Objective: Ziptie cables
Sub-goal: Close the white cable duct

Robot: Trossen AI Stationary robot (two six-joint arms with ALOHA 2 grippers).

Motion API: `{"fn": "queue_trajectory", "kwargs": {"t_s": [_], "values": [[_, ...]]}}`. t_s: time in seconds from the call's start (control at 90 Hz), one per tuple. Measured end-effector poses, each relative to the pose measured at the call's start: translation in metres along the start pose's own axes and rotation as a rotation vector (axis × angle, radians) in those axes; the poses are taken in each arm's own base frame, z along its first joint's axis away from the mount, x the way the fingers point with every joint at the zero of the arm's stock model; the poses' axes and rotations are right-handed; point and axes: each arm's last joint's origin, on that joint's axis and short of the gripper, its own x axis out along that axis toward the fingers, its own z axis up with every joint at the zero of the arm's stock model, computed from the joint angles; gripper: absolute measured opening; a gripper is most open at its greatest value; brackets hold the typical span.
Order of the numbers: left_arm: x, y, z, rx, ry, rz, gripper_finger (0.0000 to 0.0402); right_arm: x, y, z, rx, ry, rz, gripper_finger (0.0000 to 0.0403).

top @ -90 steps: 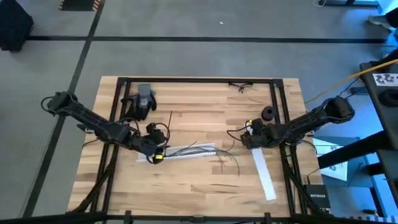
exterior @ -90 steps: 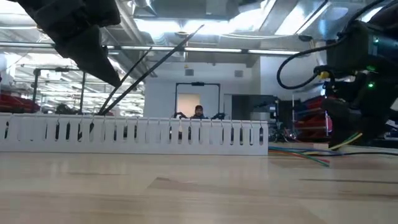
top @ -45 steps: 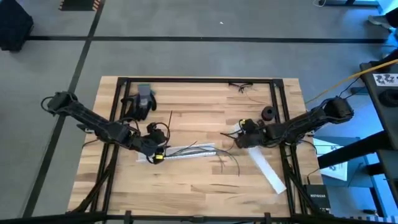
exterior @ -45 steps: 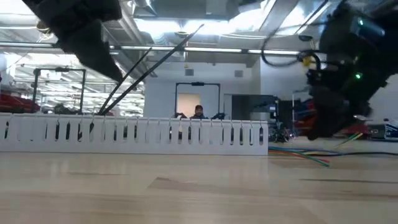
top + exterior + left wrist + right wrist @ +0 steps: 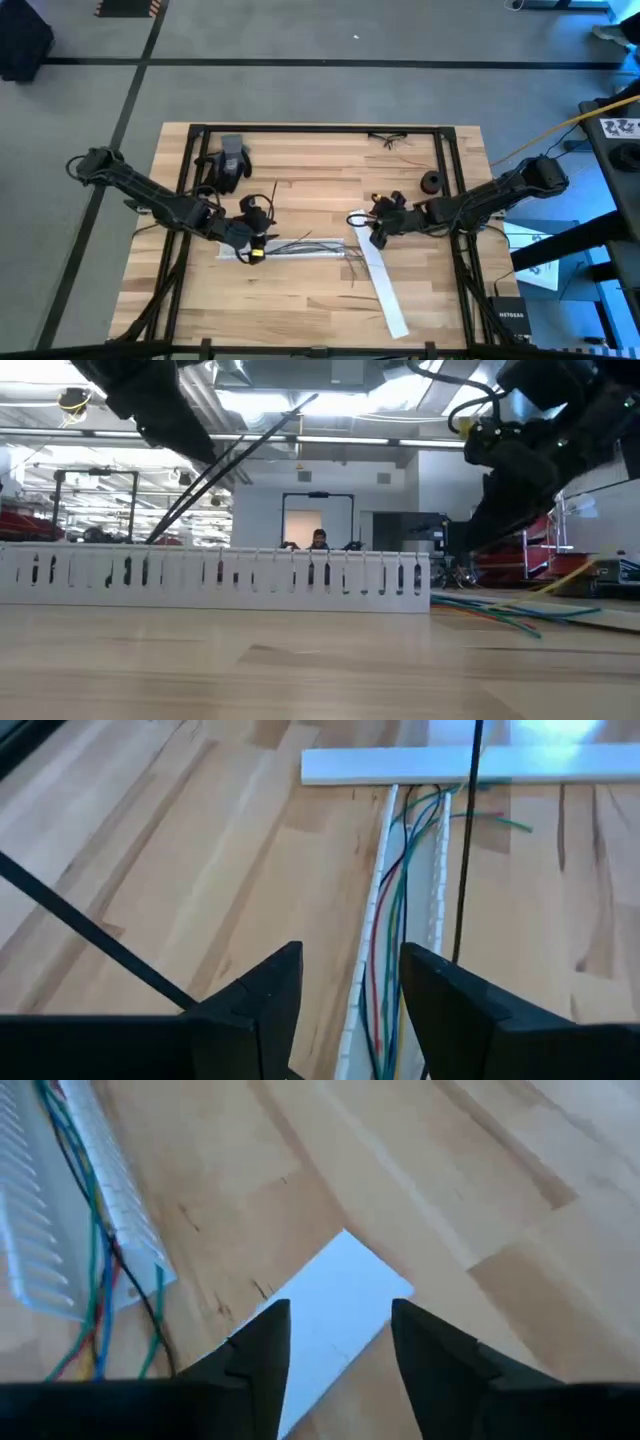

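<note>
The wooden tabletop (image 5: 320,300) carries a white slotted channel (image 5: 300,249) lying near its middle, with a flat white strip (image 5: 383,292) running from the channel's right end toward the near edge. The cables (image 5: 400,890), thin red, green and dark strands, lie inside the channel and spill from its end. The left gripper (image 5: 252,249) hovers over the channel's left end, fingers apart. The right gripper (image 5: 335,1345) sits over the flat strip's end, fingers apart around it
</note>
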Motion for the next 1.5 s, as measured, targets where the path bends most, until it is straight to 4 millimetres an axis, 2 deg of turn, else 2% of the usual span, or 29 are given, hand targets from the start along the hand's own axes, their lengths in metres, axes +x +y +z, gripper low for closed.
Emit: {"fn": "queue_trajectory", "kwargs": {"t_s": [0.156, 0.3, 0.456, 0.622, 0.856, 0.967, 1.133, 1.244, 1.5], "values": [[0.000, -0.002, 0.004, -0.020, -0.041, -0.020, 0.0164, 0.008, 0.009, -0.002, 0.014, 0.004, 0.067, 0.0228], [0.001, -0.002, 0.003, -0.005, -0.055, -0.026, 0.0164, 0.019, 0.019, -0.009, -0.044, -0.001, 0.090, 0.0285], [0.004, 0.000, 0.000, 0.015, -0.048, -0.016, 0.0164, 0.027, 0.018, -0.012, -0.090, -0.004, 0.045, 0.0318], [0.007, 0.007, 0.004, 0.027, -0.054, 0.011, 0.0164, 0.024, 0.019, -0.013, 0.003, -0.024, -0.048, 0.0323], [0.013, 0.018, 0.008, 0.017, -0.052, 0.057, 0.0164, 0.011, 0.050, -0.004, 0.151, -0.118, -0.164, 0.0324], [0.013, 0.019, 0.008, 0.026, -0.050, 0.061, 0.0164, 0.021, 0.065, -0.006, 0.185, -0.119, -0.247, 0.0324], [0.013, 0.018, 0.008, 0.040, -0.048, 0.060, 0.0164, 0.046, 0.072, -0.017, 0.158, -0.088, -0.355, 0.0324], [0.013, 0.018, 0.007, 0.041, -0.048, 0.057, 0.0164, 0.057, 0.069, -0.027, 0.147, -0.063, -0.397, 0.0324], [0.012, 0.015, 0.006, 0.043, -0.044, 0.047, 0.0164, 0.059, 0.058, -0.039, 0.197, -0.054, -0.435, 0.0324]]}}
